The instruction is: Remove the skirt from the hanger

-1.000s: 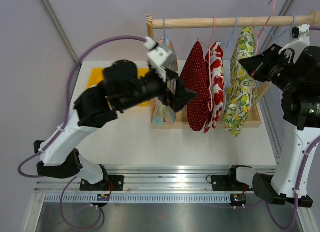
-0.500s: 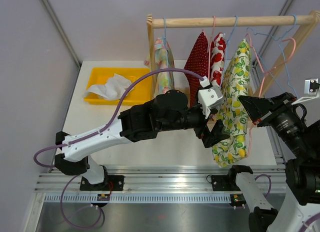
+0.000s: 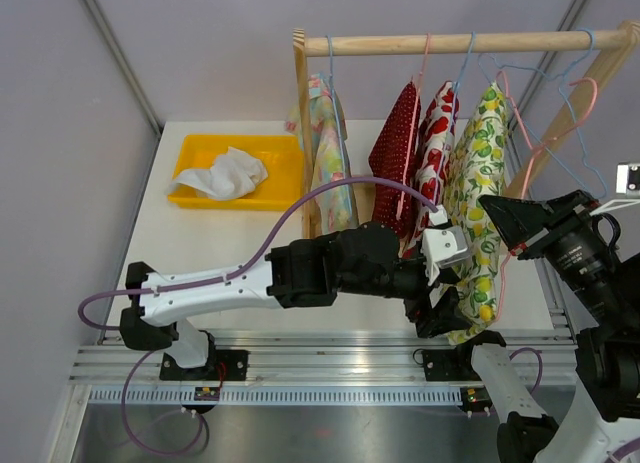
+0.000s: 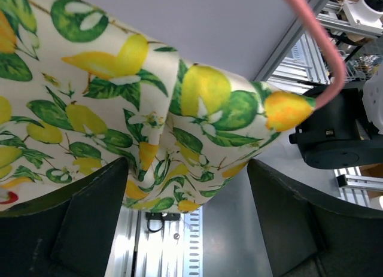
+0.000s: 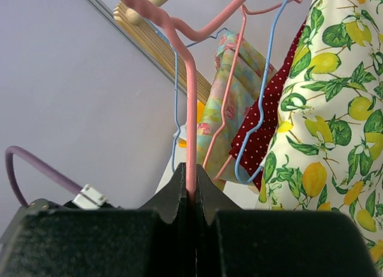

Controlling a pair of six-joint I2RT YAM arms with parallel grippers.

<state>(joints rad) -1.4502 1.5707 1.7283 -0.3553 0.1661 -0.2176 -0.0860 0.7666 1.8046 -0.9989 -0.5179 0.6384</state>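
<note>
The right claw pinched the hanger tight. The skirt hung on it, under the rod. The left claw stood open around its bottom edge. Next it needed to squeeze and pull down.

Lemon-print skirt: fills upper left, hem folded.
Left gripper: dark fingers spread wide below the hem.
Pink hanger: curves around skirt's right corner.
Black housing: right of skirt.
Slotted rail: beneath hem.
</note>
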